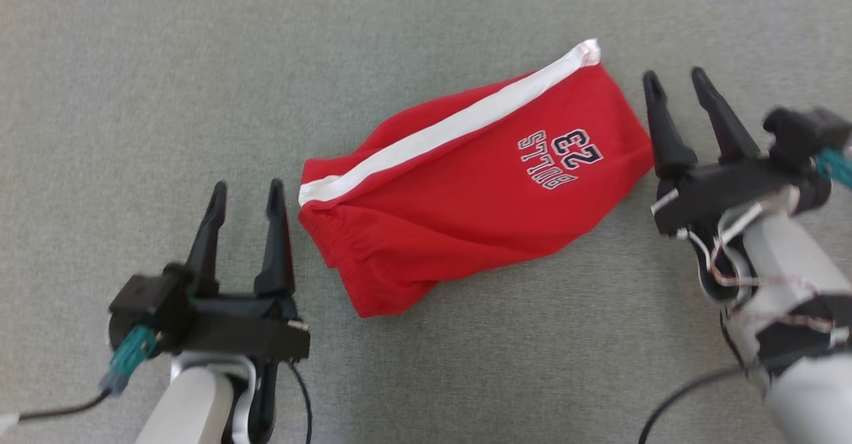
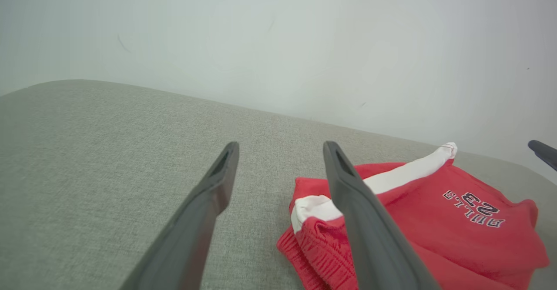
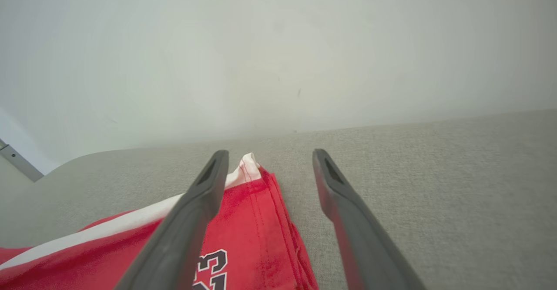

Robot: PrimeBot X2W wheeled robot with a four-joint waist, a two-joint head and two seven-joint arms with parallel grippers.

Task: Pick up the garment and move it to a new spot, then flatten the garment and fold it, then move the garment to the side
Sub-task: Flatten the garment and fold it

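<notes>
Red shorts (image 1: 466,191): soft, light, limp; lying folded on grey cloth surface (image 1: 133,64) between left gripper (image 1: 246,188) and right gripper (image 1: 675,74), both spread apart, empty. Probably best pinched at elastic waistband (image 1: 353,257) and hem (image 1: 626,118).

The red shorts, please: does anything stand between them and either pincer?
Nothing visible does: the open left pincer sits beside the waistband end of the red shorts, the open right pincer beside the hem end.

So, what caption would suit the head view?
Red shorts lie on grey cloth between left pincer and right pincer, both open.
</notes>
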